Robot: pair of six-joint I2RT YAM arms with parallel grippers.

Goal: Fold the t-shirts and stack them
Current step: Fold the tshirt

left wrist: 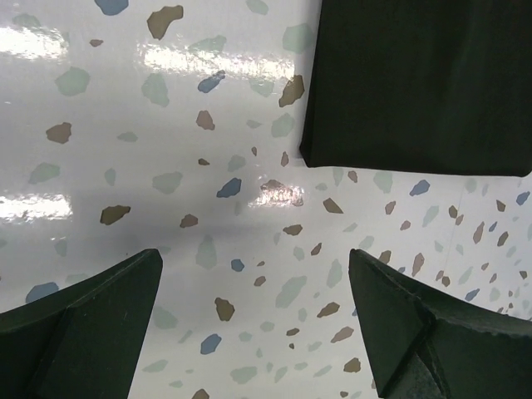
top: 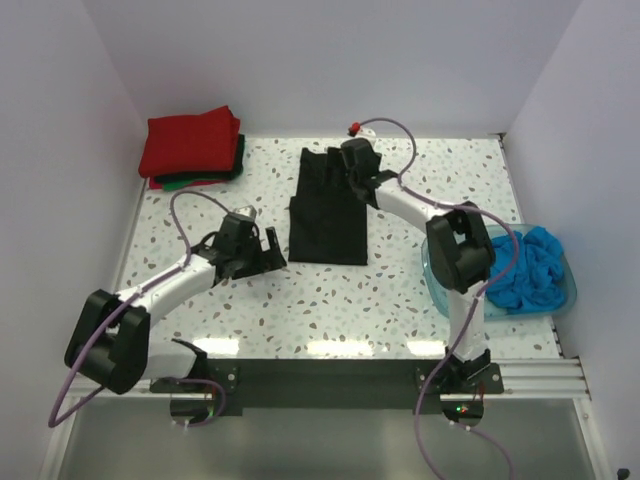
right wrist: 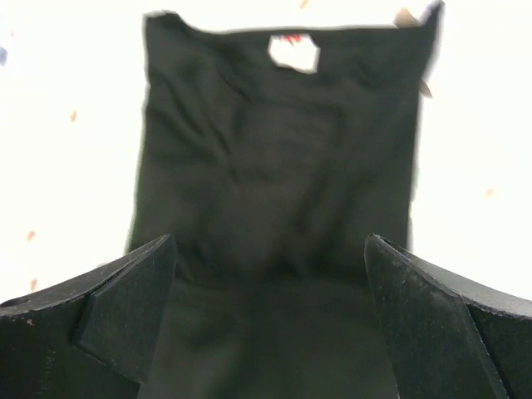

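Observation:
A black t-shirt lies folded into a long strip at the table's middle. My right gripper hovers open over its far right part. In the right wrist view the black t-shirt fills the space between and beyond the open right gripper, with a small white label at its far edge. My left gripper is open and empty just left of the shirt's near corner. In the left wrist view that corner lies ahead of the left gripper. A folded red t-shirt lies on a green one.
The red and green stack sits at the far left corner by the wall. A translucent blue tub at the right edge holds a crumpled bright blue t-shirt. White walls close in the table on three sides.

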